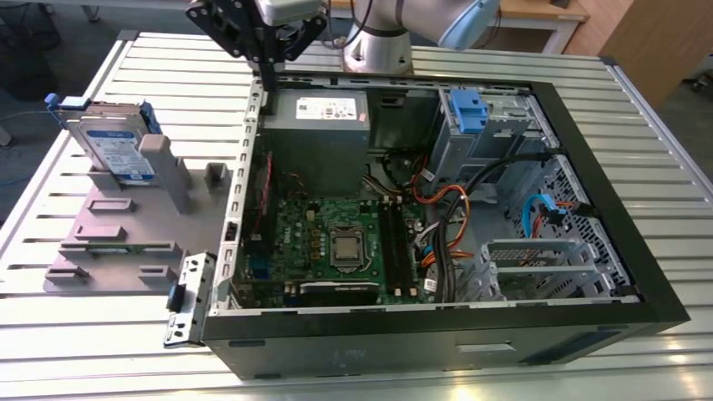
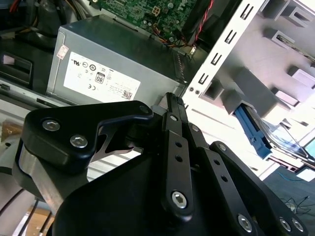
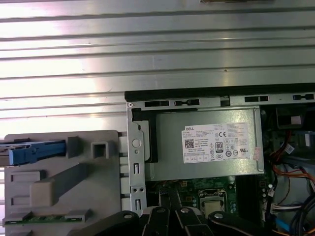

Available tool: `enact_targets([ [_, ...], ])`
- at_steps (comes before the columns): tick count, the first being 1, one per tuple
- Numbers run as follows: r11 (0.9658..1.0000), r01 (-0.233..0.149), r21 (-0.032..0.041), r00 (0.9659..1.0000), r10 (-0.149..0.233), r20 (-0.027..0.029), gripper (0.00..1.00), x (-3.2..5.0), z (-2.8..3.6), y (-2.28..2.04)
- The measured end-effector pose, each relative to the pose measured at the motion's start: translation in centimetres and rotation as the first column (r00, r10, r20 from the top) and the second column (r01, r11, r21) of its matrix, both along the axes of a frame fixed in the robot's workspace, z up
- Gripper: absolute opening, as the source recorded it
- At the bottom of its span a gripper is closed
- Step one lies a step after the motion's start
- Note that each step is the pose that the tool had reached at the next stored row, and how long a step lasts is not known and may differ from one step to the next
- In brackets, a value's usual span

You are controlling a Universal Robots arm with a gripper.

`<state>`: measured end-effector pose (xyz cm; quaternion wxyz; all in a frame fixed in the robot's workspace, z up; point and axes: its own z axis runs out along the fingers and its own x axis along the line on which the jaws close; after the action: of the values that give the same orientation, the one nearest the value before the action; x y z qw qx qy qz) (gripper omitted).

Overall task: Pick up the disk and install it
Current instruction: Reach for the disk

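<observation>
Currently gripper (image 1: 265,77) hangs over a corner of the open computer case (image 1: 390,342), jaws pressed together, holding nothing. Just under the jaws is the grey power supply (image 3: 167,147) with a white sticker (image 3: 216,142) carrying printed marks and a code square. Disk (image 1: 117,146) is well apart from the jaws, outside the case wall, standing upright on edge in a grey fixture (image 1: 123,242). Its white-and-blue label faces out, text too small to make out. Blue carrier bracket (image 3: 37,152) is cut off at the frame edge in the first wrist view. In the second wrist view the gripper body hides much of the case, and the disk shows as a blue-edged sliver beyond it.
</observation>
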<state>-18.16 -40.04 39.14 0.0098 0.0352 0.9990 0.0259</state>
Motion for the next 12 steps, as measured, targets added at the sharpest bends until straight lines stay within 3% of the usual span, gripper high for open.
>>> enact_targets([
  [12,1.0000,0.000,0.0000,1.0000,0.000,0.0000,0.11,-0.28,0.00,0.00],
])
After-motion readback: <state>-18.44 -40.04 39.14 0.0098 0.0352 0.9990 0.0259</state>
